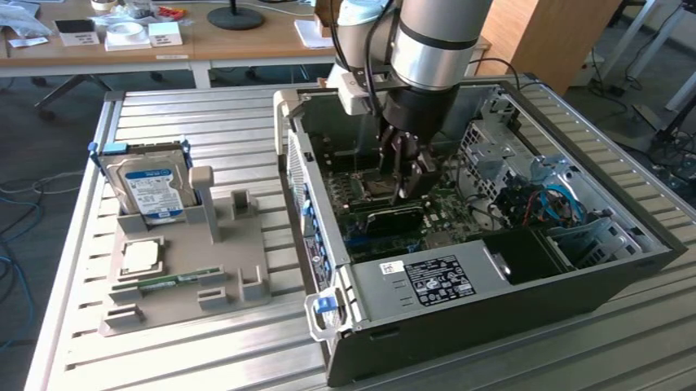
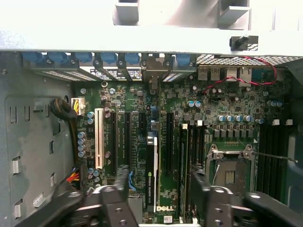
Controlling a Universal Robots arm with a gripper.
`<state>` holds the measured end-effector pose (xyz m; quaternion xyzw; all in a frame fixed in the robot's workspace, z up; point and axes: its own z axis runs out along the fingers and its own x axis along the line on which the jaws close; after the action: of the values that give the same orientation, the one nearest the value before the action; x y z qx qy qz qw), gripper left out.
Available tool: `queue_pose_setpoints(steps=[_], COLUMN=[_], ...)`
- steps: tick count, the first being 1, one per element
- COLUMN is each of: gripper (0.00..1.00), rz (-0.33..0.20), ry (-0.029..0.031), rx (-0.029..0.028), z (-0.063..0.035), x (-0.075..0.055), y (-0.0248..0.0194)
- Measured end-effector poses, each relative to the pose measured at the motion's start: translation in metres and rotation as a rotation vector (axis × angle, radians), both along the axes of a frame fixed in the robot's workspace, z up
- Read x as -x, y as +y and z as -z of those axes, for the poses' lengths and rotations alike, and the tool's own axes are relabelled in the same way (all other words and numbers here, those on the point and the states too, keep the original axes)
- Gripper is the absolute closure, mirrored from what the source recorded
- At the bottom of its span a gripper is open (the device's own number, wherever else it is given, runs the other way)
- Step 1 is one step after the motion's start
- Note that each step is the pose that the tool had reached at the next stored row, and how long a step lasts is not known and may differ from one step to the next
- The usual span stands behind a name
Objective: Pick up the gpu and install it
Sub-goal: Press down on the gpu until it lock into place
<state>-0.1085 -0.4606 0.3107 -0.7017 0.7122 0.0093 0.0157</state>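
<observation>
Wrist view: gripper [image 2: 158, 187] spread wide, straddling the half-hidden, edge-on gpu [image 2: 152, 175].

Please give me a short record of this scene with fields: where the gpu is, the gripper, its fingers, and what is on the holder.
gpu: standing on edge in a motherboard slot, inside the case
gripper: inside the case, above the gpu
fingers: open, one on each side of the gpu, not clamped
holder: hard drive, cpu and RAM stick
</observation>
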Motion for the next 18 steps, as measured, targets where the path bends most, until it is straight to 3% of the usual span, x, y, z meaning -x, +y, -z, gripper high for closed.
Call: queue_pose_setpoints(steps=[6, 8, 11, 12, 14, 18], gripper=[0.62, 0.62, 0.8, 0.8, 0.89, 0.89], rz=[0.0, 0.0, 0.0, 0.0, 0.0, 0.0], ry=[-0.0001, -0.0001, 0.0, 0.0, -0.0001, -0.0001], rx=[0.0, 0.0, 0.0, -0.0001, 0.0, 0.0], z=[0.0, 0.0, 0.0, 0.0, 0.0, 0.0], x=[0.0, 0.0, 0.0, 0.0, 0.0, 0.0], y=[0.0, 0.0, 0.0, 0.0, 0.0, 0.0])
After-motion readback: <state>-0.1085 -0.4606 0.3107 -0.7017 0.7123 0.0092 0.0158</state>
